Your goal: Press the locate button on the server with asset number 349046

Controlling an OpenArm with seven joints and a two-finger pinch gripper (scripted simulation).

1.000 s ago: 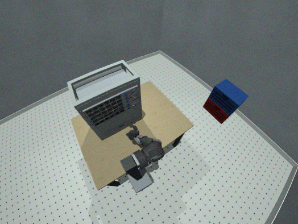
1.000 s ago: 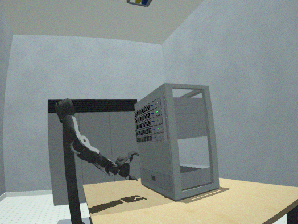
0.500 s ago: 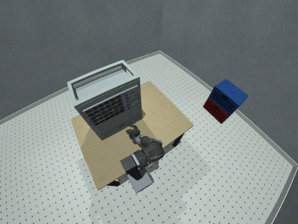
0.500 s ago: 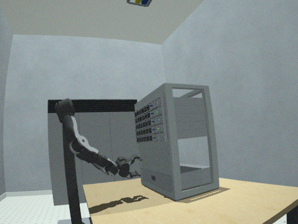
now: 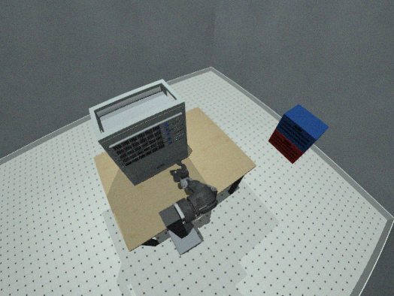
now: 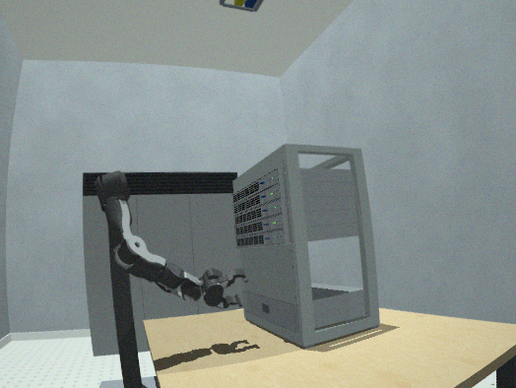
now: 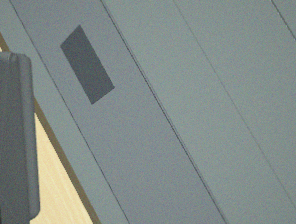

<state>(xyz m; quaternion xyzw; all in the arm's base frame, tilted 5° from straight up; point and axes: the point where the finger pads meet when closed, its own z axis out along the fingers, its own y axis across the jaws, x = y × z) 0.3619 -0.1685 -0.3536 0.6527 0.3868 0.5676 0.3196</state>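
Observation:
A grey server rack stands upright on the wooden table. Several servers fill its upper front, each with dark vents and small lights at the right; the asset numbers are too small to read. In the exterior view the rack has the servers high on its front. My gripper is partly open and empty, low in front of the rack's blank bottom panel, well below the servers. The wrist view shows that panel with a dark rectangle and one finger at the left.
A blue and red box stands on the floor far to the right. The arm's post stands at the table's near edge. A dark-topped grey cabinet stands behind the arm.

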